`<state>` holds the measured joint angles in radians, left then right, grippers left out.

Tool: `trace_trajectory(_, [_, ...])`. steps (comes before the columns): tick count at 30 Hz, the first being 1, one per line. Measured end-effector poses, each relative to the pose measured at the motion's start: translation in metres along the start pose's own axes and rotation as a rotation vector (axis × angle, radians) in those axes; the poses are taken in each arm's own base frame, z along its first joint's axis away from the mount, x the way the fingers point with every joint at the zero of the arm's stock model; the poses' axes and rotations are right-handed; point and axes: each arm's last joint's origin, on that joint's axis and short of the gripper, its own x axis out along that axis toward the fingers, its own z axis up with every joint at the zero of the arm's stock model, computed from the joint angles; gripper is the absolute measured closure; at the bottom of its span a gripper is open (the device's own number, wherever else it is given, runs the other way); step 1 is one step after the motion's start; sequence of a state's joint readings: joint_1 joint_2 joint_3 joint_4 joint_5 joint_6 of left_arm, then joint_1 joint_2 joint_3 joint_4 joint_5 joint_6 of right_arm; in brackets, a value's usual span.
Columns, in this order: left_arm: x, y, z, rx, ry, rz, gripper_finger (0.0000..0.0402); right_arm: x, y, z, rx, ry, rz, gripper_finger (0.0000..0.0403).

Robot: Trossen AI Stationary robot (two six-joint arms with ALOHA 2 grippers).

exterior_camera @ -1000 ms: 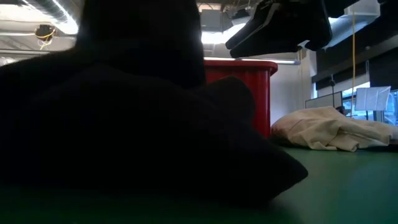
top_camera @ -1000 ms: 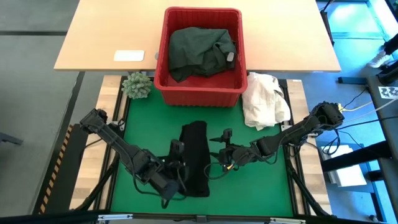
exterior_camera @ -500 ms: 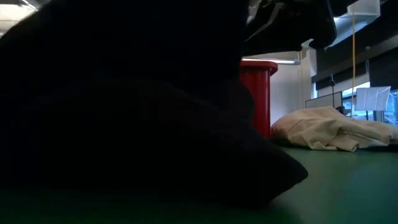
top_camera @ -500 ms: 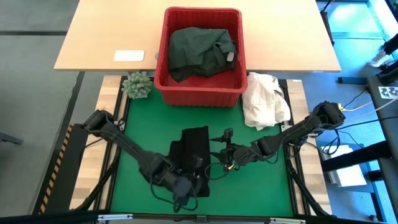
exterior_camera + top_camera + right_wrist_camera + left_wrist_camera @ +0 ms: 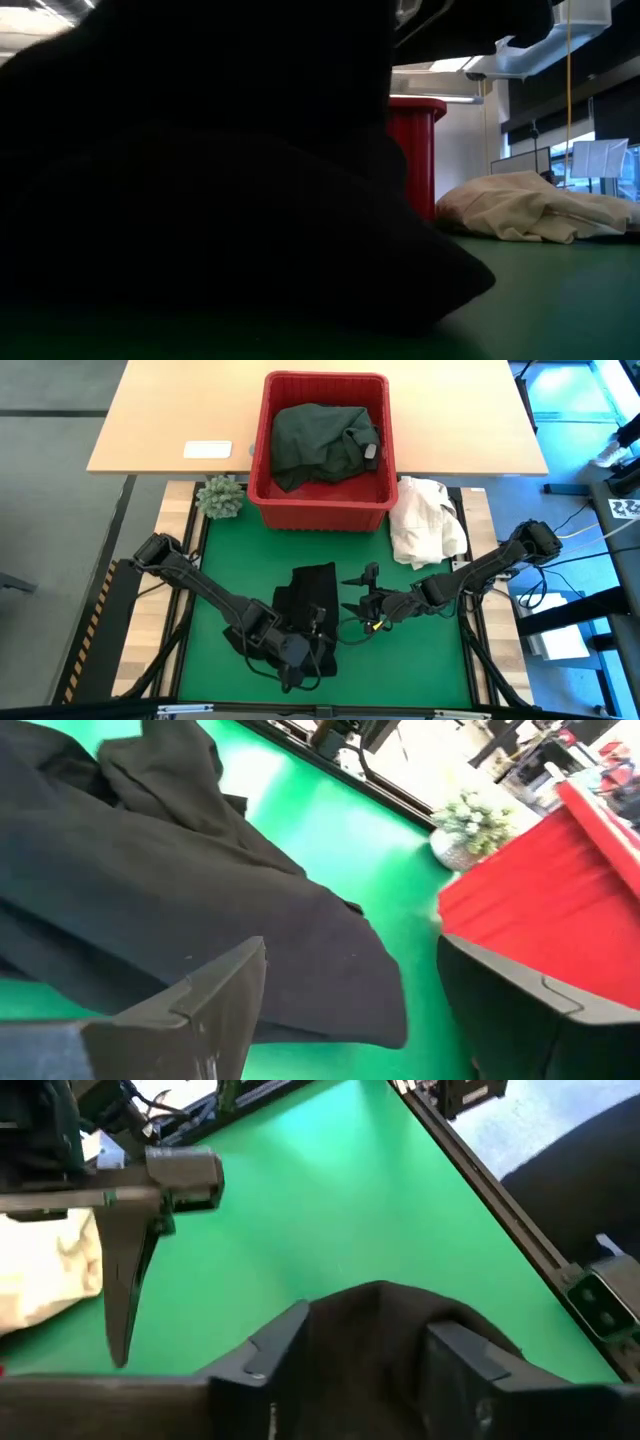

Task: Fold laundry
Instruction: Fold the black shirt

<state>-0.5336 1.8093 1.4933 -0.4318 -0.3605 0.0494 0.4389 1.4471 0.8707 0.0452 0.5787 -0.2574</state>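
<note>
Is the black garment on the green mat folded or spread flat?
Folded: the black garment lies as a narrow layered strip, not spread out.

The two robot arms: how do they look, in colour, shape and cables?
Both are dark, slim, jointed arms. The left gripper has flat dark fingers. The right gripper has broad, dark grey, wedge-shaped fingers. Thin cables, one yellow, hang near the right wrist.

Even overhead light is washing the high view, leaving soft shadows. In the low view, a black garment [image 5: 200,180] is filling the left of the frame as an unlit, blurred mass, while ceiling lamps [image 5: 450,65] are glaring at upper left.
</note>
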Motion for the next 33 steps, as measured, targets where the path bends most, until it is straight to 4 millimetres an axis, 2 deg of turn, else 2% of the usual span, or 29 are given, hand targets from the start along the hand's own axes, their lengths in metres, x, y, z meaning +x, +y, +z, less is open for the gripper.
trace_trajectory(8, [-0.036,-0.004,-0.004,-0.06,0.064,0.082,0.0212,0.0,0.001,-0.001,0.019,0.003,0.025,0.0109])
trace_trajectory(12, [-0.041,-0.009,-0.008,-0.091,0.104,0.108,0.0211,0.0,0.001,-0.001,0.036,0.003,0.026,0.0109])
trace_trajectory(17, [-0.043,-0.004,-0.024,-0.173,0.246,0.17,0.0213,0.0,0.002,-0.001,0.071,0.002,0.069,0.0109])
trace_trajectory(21, [-0.037,-0.003,-0.041,-0.207,0.32,0.205,0.0213,0.0,0.003,-0.001,0.09,0.001,0.088,0.0109])
trace_trajectory(28, [-0.015,-0.008,-0.081,-0.221,0.376,0.242,0.0213,0.0,0.004,-0.004,0.101,0.026,0.093,0.0109])
trace_trajectory(33, [-0.002,-0.001,-0.086,-0.247,0.334,0.227,0.0214,0.0,0.004,-0.004,0.129,0.027,0.108,0.0109])
